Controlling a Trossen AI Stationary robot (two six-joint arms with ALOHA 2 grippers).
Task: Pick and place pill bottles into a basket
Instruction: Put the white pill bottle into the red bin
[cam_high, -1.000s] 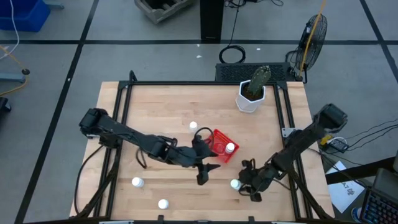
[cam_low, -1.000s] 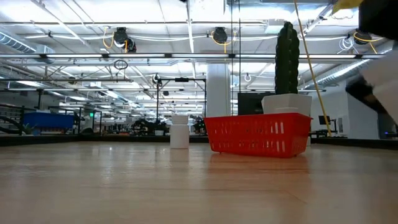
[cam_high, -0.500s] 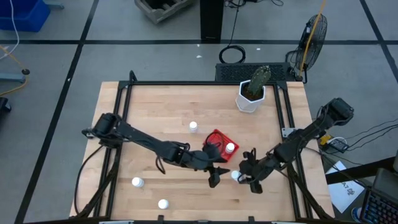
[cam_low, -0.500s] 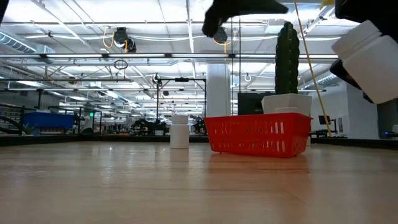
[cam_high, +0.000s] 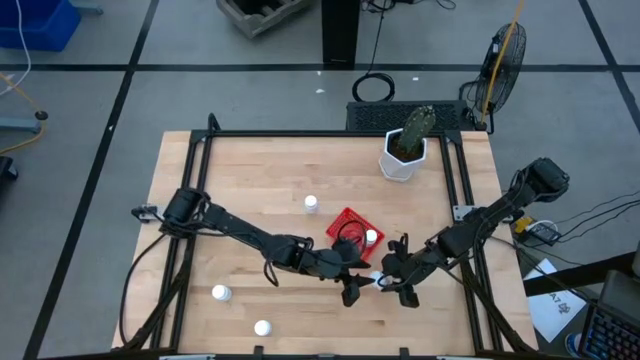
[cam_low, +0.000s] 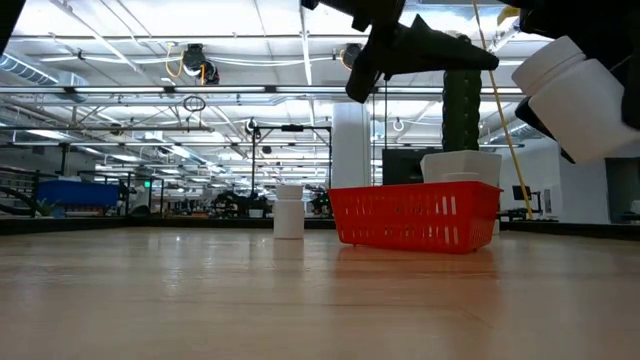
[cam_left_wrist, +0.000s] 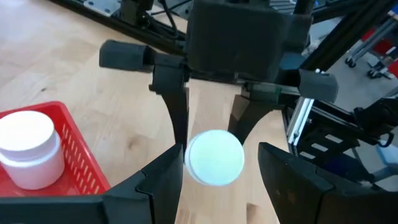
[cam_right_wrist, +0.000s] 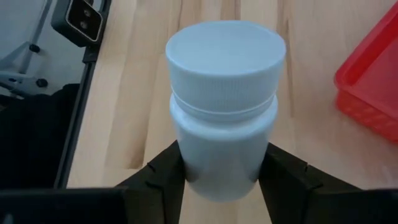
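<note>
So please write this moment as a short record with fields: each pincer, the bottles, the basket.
right pincer: shut on held bottle, lifted off the table beside the basket
left pincer: open, facing the held bottle, holds nothing
basket: red, contains one bottle
loose bottles: three on the table
plant pot: at the far side

Five pill bottles (cam_high: 311, 203), one basket (cam_high: 349, 224), one plant pot (cam_high: 402, 160).

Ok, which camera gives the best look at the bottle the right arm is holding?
The right wrist view: the held bottle fills it, pinched low in the right end effector. The left wrist view shows its cap, the low view its side, lifted off the table, and the high view only a speck.
</note>
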